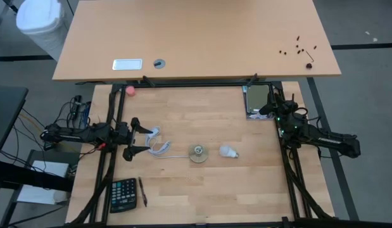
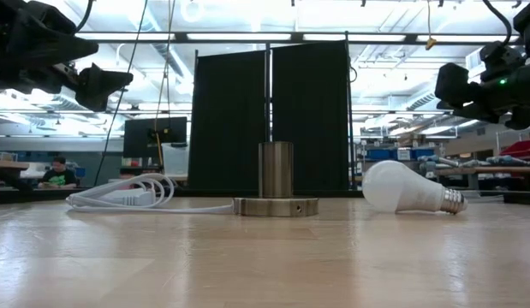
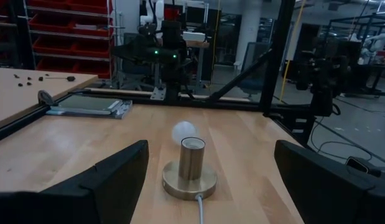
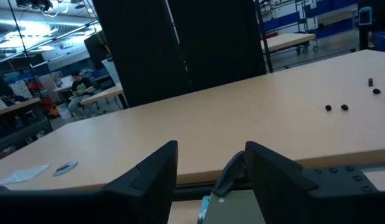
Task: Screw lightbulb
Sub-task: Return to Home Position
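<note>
The white lightbulb lies on its side on the table, its globe toward the socket and its grey screw base pointing away. The brass socket stands upright on its round base, left of the bulb. Its white cord coils toward the left. My left gripper is open and empty above the cord coil, pointing at the socket; the bulb shows behind the socket. My right gripper is open and empty at the far right, raised, pointing toward the far edge.
A grey flat tray lies under my right gripper at the far right. A calculator and a pen lie at the near left. A pink ball sits at the far left. A second table stands beyond.
</note>
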{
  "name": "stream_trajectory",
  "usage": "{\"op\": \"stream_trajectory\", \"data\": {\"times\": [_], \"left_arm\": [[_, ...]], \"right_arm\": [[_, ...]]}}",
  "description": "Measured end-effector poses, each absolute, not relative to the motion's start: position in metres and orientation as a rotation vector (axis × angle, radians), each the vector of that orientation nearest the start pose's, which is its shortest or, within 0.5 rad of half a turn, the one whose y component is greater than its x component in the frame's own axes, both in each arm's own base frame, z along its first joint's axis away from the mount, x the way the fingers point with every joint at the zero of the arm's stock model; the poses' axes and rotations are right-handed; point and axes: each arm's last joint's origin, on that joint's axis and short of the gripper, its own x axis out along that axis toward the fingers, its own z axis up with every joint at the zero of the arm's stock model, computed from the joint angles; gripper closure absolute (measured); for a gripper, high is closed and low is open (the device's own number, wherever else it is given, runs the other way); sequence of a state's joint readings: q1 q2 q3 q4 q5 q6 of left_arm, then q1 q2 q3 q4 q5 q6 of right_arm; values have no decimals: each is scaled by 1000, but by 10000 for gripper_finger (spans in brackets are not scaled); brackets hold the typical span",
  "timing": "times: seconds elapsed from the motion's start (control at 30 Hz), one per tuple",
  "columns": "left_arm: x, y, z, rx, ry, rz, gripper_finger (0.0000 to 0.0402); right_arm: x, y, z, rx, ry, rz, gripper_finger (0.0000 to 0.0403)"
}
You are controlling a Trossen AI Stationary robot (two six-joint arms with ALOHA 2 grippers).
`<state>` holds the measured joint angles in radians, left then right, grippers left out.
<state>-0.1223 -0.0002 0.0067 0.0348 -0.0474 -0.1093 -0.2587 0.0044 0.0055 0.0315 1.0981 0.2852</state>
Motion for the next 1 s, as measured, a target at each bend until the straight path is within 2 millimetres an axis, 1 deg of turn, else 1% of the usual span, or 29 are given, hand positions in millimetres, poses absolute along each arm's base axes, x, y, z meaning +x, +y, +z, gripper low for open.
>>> {"op": "stream_trajectory", "data": {"times": [1.0], "left_arm": [[96, -11, 172, -115, -62, -85, 48]], "right_arm": [[73, -46, 168, 255, -226, -1342, 204]]}}
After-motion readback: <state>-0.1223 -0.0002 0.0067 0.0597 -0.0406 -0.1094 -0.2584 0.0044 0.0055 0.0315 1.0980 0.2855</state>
